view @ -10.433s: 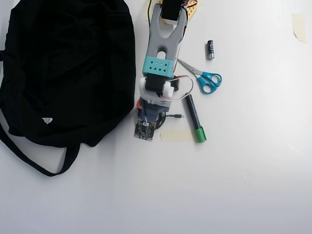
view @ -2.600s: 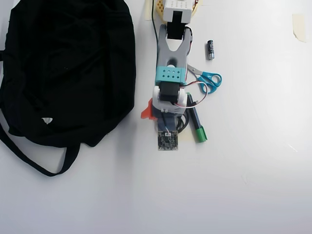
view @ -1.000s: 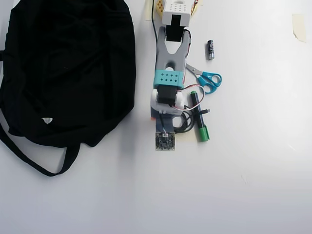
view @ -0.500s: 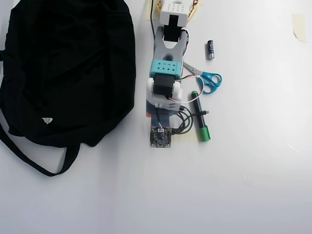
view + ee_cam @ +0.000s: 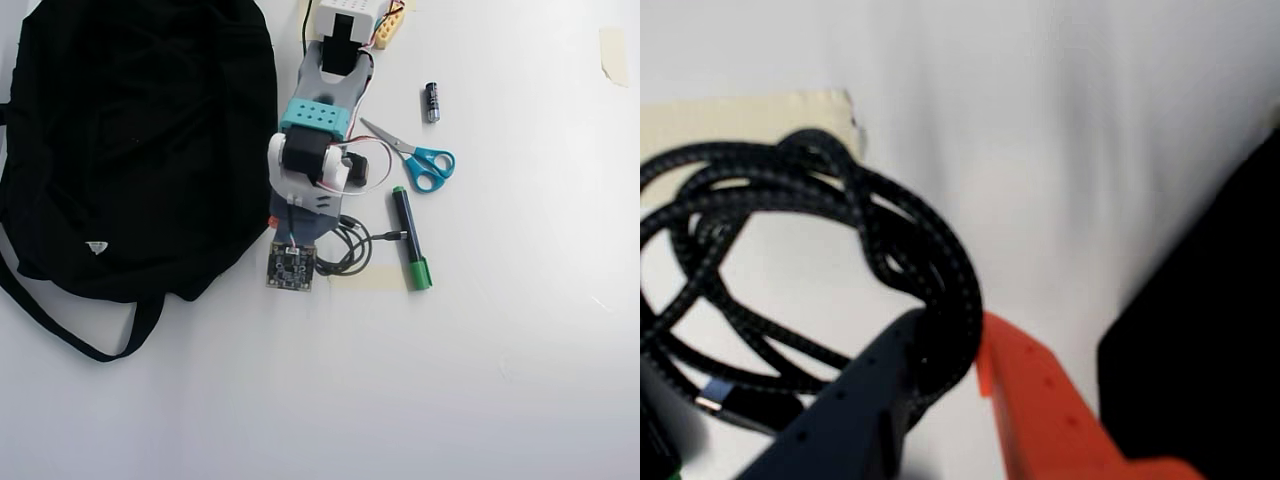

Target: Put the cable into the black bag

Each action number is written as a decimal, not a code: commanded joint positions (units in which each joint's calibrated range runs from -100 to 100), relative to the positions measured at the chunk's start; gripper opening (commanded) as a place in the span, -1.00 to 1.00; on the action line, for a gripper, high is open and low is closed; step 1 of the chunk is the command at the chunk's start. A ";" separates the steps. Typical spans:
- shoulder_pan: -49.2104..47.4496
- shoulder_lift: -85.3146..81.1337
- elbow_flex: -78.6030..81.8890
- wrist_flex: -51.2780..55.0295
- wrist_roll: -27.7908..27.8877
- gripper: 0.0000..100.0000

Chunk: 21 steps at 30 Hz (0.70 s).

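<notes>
The cable (image 5: 790, 200) is a braided black coil lying over the white table in the wrist view. One loop of it is pinched between the dark blue finger (image 5: 855, 400) and the orange finger (image 5: 1040, 410) of my gripper (image 5: 952, 335), which is shut on it. The black bag (image 5: 1210, 330) fills the right edge of that view, close beside the orange finger. From overhead, the black bag (image 5: 140, 140) covers the left, and the cable (image 5: 350, 250) trails right of the wrist, its plug (image 5: 392, 237) touching a marker. The arm (image 5: 315, 120) hides the fingers there.
A green-capped black marker (image 5: 410, 240), blue-handled scissors (image 5: 425, 165) and a battery (image 5: 432, 102) lie right of the arm. Beige tape (image 5: 365, 278) sits under the cable. The bag's strap (image 5: 70, 335) loops toward the front left. Another tape scrap (image 5: 612, 55) is far right.
The arm has risen a little, and the cable coil is still beside the marker. The bag has not moved.
</notes>
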<state>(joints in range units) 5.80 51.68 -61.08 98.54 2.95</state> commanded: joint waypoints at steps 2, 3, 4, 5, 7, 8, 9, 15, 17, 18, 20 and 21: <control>3.84 -5.79 -1.90 1.12 -0.02 -0.95; 4.59 -6.12 -1.90 1.12 0.03 -0.95; 5.34 -6.54 -1.90 1.12 0.03 -0.95; 6.01 -7.12 -1.90 1.12 0.03 -0.95; 7.36 -8.20 -1.90 1.12 0.03 -0.95; 8.18 -8.61 -1.90 1.12 0.03 -0.95; 8.86 -8.78 -1.90 1.12 0.03 -0.95; 14.61 -8.78 -1.90 1.12 -0.02 -0.95; 18.13 -8.86 -1.99 1.12 -0.02 -0.95; 19.10 -8.86 -1.99 1.12 -0.02 -0.95; 22.47 -8.86 -2.17 1.12 -0.07 -0.95; 23.29 -8.86 -2.35 1.12 -0.07 -0.95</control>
<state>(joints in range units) 25.86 47.20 -61.16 98.71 3.10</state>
